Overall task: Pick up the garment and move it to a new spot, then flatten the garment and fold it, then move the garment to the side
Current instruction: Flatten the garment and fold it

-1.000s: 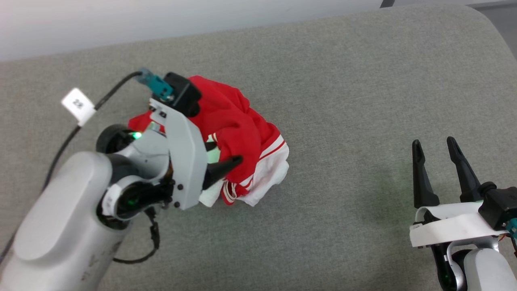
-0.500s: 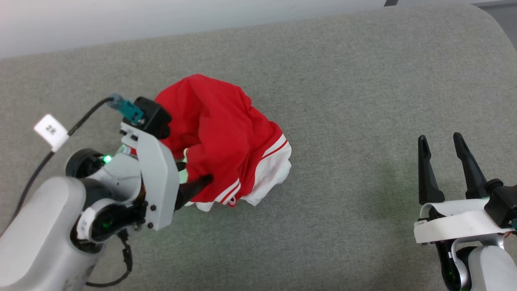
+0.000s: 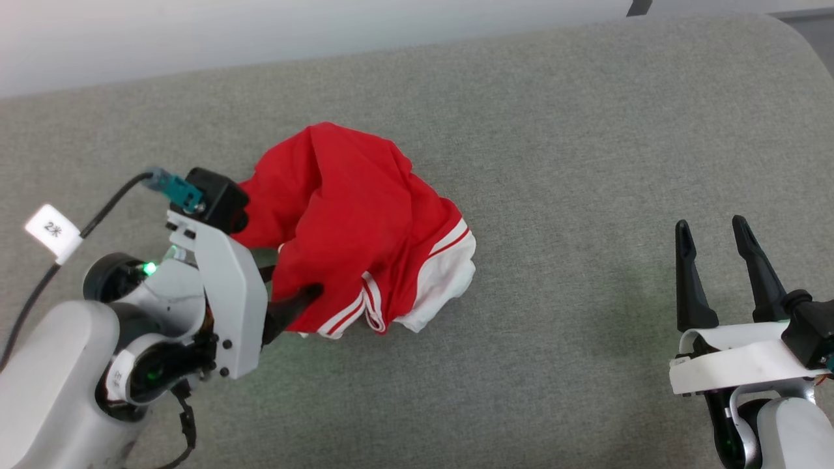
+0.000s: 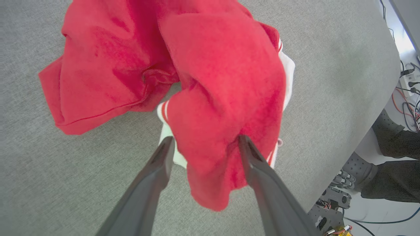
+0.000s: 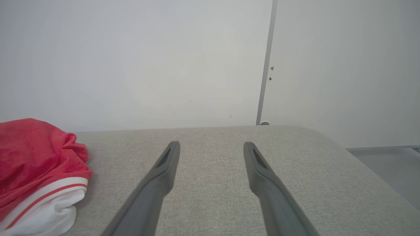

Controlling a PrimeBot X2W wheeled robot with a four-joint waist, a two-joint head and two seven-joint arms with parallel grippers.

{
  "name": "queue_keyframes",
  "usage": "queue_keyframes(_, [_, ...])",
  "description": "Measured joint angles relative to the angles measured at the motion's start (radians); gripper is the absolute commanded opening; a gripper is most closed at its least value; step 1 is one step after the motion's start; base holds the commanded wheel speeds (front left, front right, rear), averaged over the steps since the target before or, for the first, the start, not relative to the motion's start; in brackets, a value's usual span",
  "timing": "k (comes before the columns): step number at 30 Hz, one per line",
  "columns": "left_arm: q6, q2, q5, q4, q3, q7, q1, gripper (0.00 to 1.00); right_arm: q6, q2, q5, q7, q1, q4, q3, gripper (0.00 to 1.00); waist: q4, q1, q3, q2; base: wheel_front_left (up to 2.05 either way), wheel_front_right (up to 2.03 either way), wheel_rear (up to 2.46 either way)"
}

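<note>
One big gray pad (image 3: 554, 163) under everything, soft and fuzzy, with a round corner at the far right. Behind its far edge, a plain pale wall (image 3: 260, 32).

On the pad, a bit left of the middle: the shirt (image 3: 352, 208), bunched up in a heap. Mostly bright red. White sleeve cloth with red stripes on the near right side of the heap, down on the pad. One loose red flap at the far left part, flat on the pad, clear from the left wrist.

Near left: the pale left arm (image 3: 52, 378), reaching in toward the shirt. At its end the left gripper (image 3: 293, 280), spread wide, tips at the near left side of the heap. From the left wrist, a thick red fold between the two dark fingers (image 4: 262, 183), one tip right against the red cloth, the other just beside a white bit. Not squeezed on it; shirt down on the pad.

Near right: the right gripper (image 3: 710, 225), spread wide too, nothing in it, well apart from the shirt, fingers pointing to the far side, bare pad around it.

Small things by the left arm: a black cable (image 3: 111, 202) running off to the left, a white tag (image 3: 52, 233) on the cable, a blue-green plug (image 3: 174, 187) at the cable's end, a tiny green light (image 3: 150, 268). Past the pad's edge, from the left wrist, some thin wires (image 4: 410, 108) on the floor.
</note>
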Motion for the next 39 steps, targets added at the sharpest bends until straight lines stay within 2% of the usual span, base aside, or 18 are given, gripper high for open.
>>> queue_keyframes(1, [0.0, 0.0, -0.001, 0.0, 0.0, -0.002, 0.002, 0.93, 0.0, -0.001, 0.0, 0.0, 0.001, 0.001, 0.0, 1.0, 0.001, -0.0001, -0.003, 0.0, 0.0, 0.0, 0.0])
queue_keyframes(2, [0.0, -0.001, -0.004, -0.001, 0.0, -0.002, 0.005, 0.66, 0.0, -0.002, 0.0, 0.0, 0.003, 0.001, 0.001, 1.0, 0.003, 0.0, -0.005, 0.0, 0.0, 0.0, 0.0])
queue_keyframes(3, [-0.002, -0.003, -0.009, -0.004, -0.001, -0.002, 0.009, 0.23, 0.0, -0.002, 0.0, 0.0, 0.005, 0.001, 0.002, 1.0, 0.004, 0.0, -0.008, -0.0001, 0.0, 0.0, 0.0])
queue_keyframes(4, [-0.002, -0.007, -0.016, -0.007, 0.0, -0.004, 0.012, 0.0, 0.0, -0.003, 0.0, 0.0, 0.008, 0.002, 0.002, 1.0, 0.006, 0.0, -0.011, 0.0, 0.0, 0.0, 0.0])
queue_keyframes(10, [-0.015, -0.045, -0.027, -0.031, -0.007, -0.017, -0.011, 0.0, 0.0, -0.007, 0.0, 0.0, 0.01, 0.004, 0.006, 1.0, 0.012, -0.0001, -0.025, 0.0, 0.0, 0.0, 0.0])
queue_keyframes(21, [-0.074, -0.178, -0.044, -0.025, -0.094, -0.026, -0.134, 0.0, 0.0, -0.009, 0.001, 0.0, 0.009, 0.005, 0.024, 1.0, -0.011, -0.0001, -0.022, 0.0, 0.0, 0.0, 0.0])
queue_keyframes(31, [-0.112, -0.282, 0.007, 0.14, -0.205, -0.075, -0.192, 0.0, 0.0, 0.005, 0.012, 0.0, -0.012, 0.003, 0.027, 1.0, -0.055, 0.0, 0.029, 0.0, 0.0, 0.0, 0.0])
queue_keyframes(35, [-0.121, -0.304, 0.033, 0.226, -0.257, -0.104, -0.198, 0.0, 0.0, 0.012, 0.017, 0.0, -0.016, 0.005, 0.031, 1.0, -0.072, 0.0, 0.048, -0.0001, 0.0, 0.0, 0.0])
queue_keyframes(36, [-0.124, -0.307, 0.035, 0.244, -0.268, -0.109, -0.201, 0.34, 0.0, 0.013, 0.017, 0.0, -0.016, 0.005, 0.033, 1.0, -0.076, 0.0, 0.052, 0.0, 0.0, 0.0, 0.0])
queue_keyframes(37, [-0.126, -0.307, 0.036, 0.259, -0.278, -0.113, -0.205, 0.45, 0.0, 0.014, 0.017, 0.0, -0.017, 0.005, 0.033, 1.0, -0.079, 0.0, 0.055, 0.0, 0.0, 0.0, 0.0])
queue_keyframes(38, [-0.128, -0.307, 0.038, 0.269, -0.286, -0.119, -0.209, 0.7, 0.0, 0.015, 0.017, 0.0, -0.018, 0.005, 0.032, 1.0, -0.081, 0.0, 0.058, -0.0001, 0.0, 0.0, 0.0])
queue_keyframes(39, [-0.128, -0.307, 0.038, 0.277, -0.293, -0.126, -0.213, 1.0, 0.0, 0.015, 0.017, 0.0, -0.018, 0.006, 0.032, 1.0, -0.083, 0.0, 0.06, 0.0, 0.0, 0.0, 0.0])
